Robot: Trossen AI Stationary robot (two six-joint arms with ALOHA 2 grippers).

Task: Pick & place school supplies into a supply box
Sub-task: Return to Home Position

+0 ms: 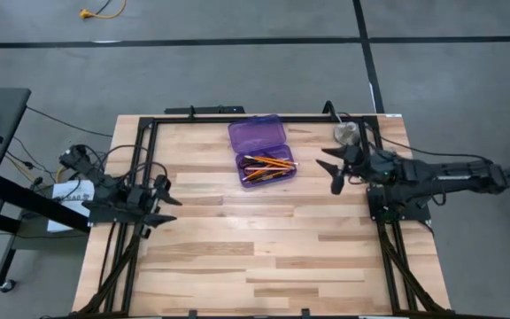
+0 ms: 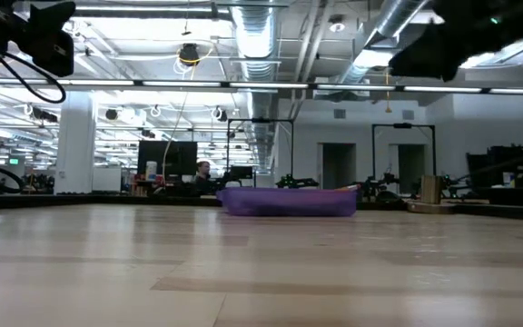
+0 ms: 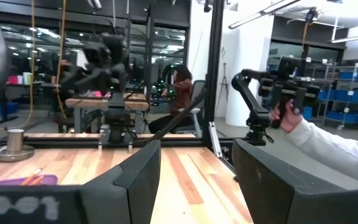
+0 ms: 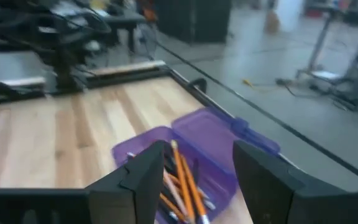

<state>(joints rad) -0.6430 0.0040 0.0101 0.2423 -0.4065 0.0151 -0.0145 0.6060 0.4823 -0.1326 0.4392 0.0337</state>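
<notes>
The purple supply box lies open at the table's far middle, lid flat toward the far edge. Orange pencils and dark pens lie inside its tray; they show in the right wrist view too. In the low view the box is a low purple strip. I see no red scissors. My right gripper hovers open right of the box, empty. My left gripper waits open at the table's left side, empty.
A small round grey metal disc sits near the far right corner, behind my right gripper. A black frame borders the table's left, far and right sides. In the left wrist view, a person's hand holds a handle beyond the table.
</notes>
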